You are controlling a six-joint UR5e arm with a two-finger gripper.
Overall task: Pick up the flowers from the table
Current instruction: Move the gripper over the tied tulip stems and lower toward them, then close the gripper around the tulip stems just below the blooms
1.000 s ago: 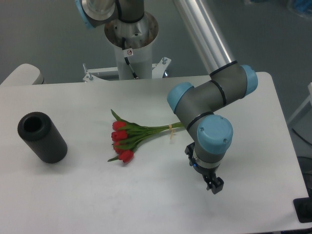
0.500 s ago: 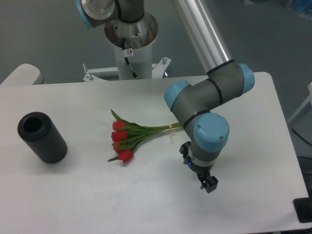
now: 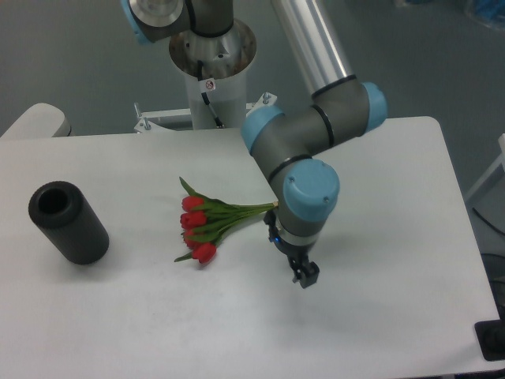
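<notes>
The flowers (image 3: 207,223), a small bunch of red tulip buds with green stems and leaves, lie flat on the white table (image 3: 142,308) near its middle. The buds point left and the stem ends run right, under my arm. My gripper (image 3: 304,276) hangs from the grey and blue wrist just in front of the stem ends, close above the table. Its fingers point straight down. They show below the wrist, and the jaws stand fully open. It holds nothing that I can see.
A black cylinder (image 3: 68,222) stands upright at the table's left. The arm's base column (image 3: 211,71) stands behind the table's far edge. The arm's silver upper link (image 3: 312,39) slants over the back of the table.
My gripper and wrist have moved left and a little away from the front edge. They now cover the stem ends and the pale band. The flowers and cylinder have not moved.
</notes>
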